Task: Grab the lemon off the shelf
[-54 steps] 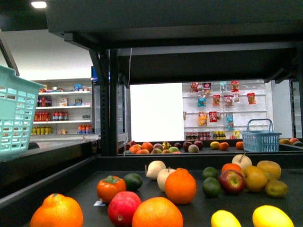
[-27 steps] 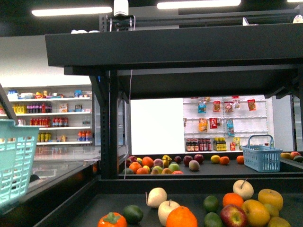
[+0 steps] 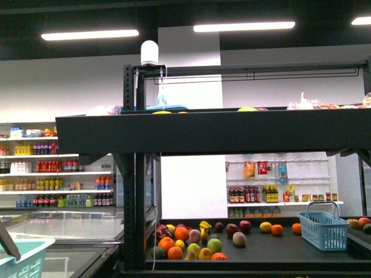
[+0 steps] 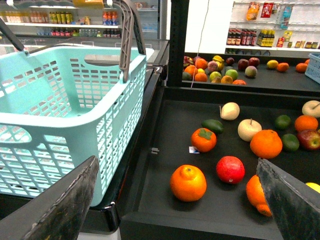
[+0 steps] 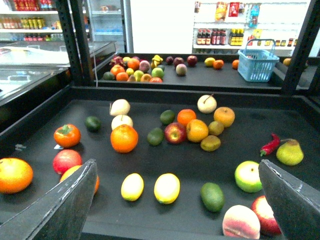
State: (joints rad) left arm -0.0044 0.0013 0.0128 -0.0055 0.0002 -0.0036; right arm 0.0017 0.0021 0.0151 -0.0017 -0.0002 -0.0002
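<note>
Right tool [image 5: 177, 200], released and empty, hovers over the shelf [image 5: 240, 145] deck, lemon [image 5: 166, 188] at its 12 o'clock; left tool [image 4: 177, 200] likewise released, beside teal basket [image 4: 60, 100].

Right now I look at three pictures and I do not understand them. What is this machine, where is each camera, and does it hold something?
This is a robot with two arms; each ends in a gripper, a two-fingered claw. The front view comes from a camera on its body: it shows the black shelf and no arm. The other two pictures come from cameras on the wrists; the dark wedges in their lower corners are the fingers. The left gripper is open and empty, with a teal basket beside the shelf. The right gripper is open and empty too. Among the fruit on the deck before it, one lemon and a second lemon lie side by side. Nothing is held.
</note>
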